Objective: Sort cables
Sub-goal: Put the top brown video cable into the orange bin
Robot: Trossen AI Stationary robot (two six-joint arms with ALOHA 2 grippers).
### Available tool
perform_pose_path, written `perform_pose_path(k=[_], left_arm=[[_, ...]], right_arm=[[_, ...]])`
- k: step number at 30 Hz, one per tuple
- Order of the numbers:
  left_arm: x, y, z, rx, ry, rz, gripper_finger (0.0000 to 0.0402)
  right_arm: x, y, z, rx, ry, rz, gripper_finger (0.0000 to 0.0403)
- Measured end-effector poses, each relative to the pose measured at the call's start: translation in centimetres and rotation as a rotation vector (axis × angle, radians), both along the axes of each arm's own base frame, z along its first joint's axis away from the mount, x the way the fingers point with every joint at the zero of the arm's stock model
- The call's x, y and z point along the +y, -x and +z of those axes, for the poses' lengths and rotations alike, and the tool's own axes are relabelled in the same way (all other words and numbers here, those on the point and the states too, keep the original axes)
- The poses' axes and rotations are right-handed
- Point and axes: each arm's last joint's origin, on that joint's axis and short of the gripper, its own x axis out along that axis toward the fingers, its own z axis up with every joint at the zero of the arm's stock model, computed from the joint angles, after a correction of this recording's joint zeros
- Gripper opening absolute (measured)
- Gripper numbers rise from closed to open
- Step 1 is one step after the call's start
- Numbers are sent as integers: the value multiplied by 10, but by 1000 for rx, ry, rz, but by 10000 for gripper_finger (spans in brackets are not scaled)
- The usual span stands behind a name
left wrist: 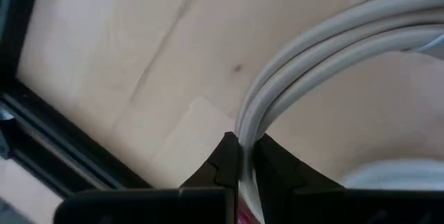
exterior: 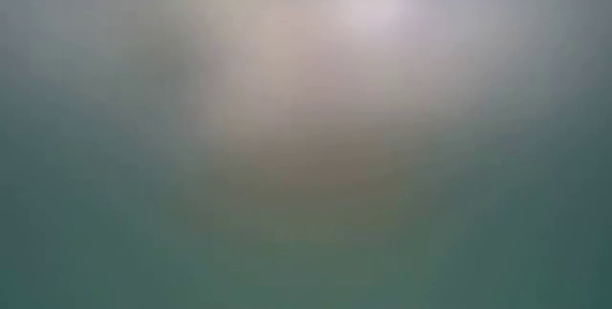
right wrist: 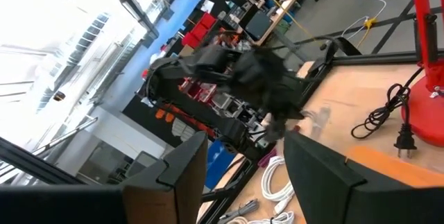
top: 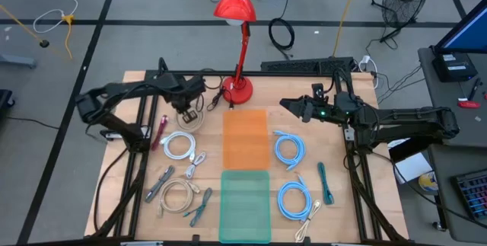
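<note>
My left gripper (top: 188,110) is over the table's far left part, shut on a pale beige-white cable coil (top: 189,118); in the left wrist view the coil's strands (left wrist: 333,37) arc away from the fingers. My right gripper (top: 294,106) stands open and high over the far right, with nothing between its fingers (right wrist: 184,172). Other cables lie on the wood: a white coil (top: 179,145), a beige coil (top: 176,195), two light-blue coils (top: 288,148) (top: 294,199), grey bundles (top: 160,183) and a green bundle (top: 326,183). My left gripper pinches several side-by-side strands of the coil's ring (left wrist: 244,123) between its two fingers, which come from above, pointing steeply down and across the strands. The rest of the ring curves away beyond the fingertips; whether any of it rests on the table does not show.
An orange mat (top: 245,138) and a green mat (top: 245,204) lie along the table's middle. A red lamp (top: 237,6) stands at the far edge with its black cord and plug (top: 214,101) beside the left gripper. A magenta piece (top: 162,132) lies left of the white coil.
</note>
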Motion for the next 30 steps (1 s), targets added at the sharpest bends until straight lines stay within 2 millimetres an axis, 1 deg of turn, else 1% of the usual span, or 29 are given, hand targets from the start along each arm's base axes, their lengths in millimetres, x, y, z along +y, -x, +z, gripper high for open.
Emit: perform_pose_path(k=[4, 6, 9, 11, 14, 17, 20, 22, 24, 27, 30], left_arm=[[-18, 3, 21, -120, -2, -43, 22], [-26, 1, 28, -160, -2, -63, 22], [-39, -9, 43, -224, -15, -111, 22], [-46, -19, 56, -276, -30, -148, 22], [-56, -46, 80, -373, -56, -211, 22], [-65, -79, 105, -449, -80, -286, 22], [-71, -116, 119, -473, -97, -379, 22], [-76, -140, 121, -452, -95, -442, 22], [-80, -161, 115, -394, -80, -504, 22], [-87, -186, 95, -284, -41, -588, 22], [-92, -199, 73, -205, -12, -643, 22]], right_arm=[[0, 0, -2, 24, -6, -1, 183], [0, 0, -3, 32, -11, -2, 183], [0, 0, -4, 36, -13, -2, 183], [0, 0, -4, 38, -13, -2, 183], [0, 0, -4, 37, -14, -2, 183], [0, 0, -4, 42, -15, 1, 183], [0, 3, -7, 72, -60, 1, 179], [0, 9, -11, 127, -105, -22, 171], [-1, 17, -19, 219, -154, -92, 157], [-2, 35, -33, 382, -219, -220, 128], [-1, 54, -46, 538, -287, -307, 96]])
